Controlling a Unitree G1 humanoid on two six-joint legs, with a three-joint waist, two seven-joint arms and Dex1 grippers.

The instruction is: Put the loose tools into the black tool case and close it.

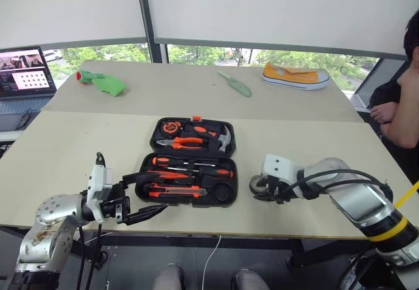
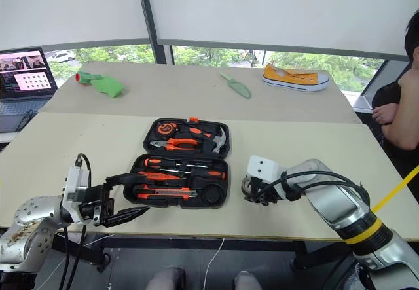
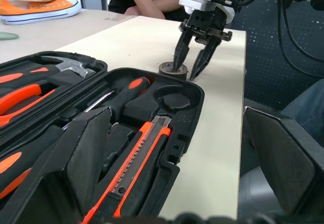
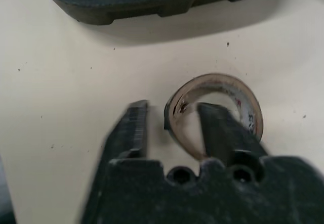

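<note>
a: where does the tape roll (image 4: 215,114) lie relative to the right gripper (image 4: 172,120)?

b: directly under it, flat on the table (image 1: 91,146), just beside the right edge of the open tool case (image 1: 190,165). one finger stands inside the ring, the other outside, so the near wall sits between them. the gap is narrow, but whether the wall is pinched yet cannot be told.

a: and the left gripper (image 1: 145,194)?

b: spread wide and empty, at the case's near left corner, well apart from the roll; the right arm is plainly the nearer. the round recess at the case's near right corner looks vacant, a likely seat for the roll.

a: what is hard to read?

b: the right arm covers part of the roll in the head views, and the far half of the case is too small to sort tool by tool.
</note>
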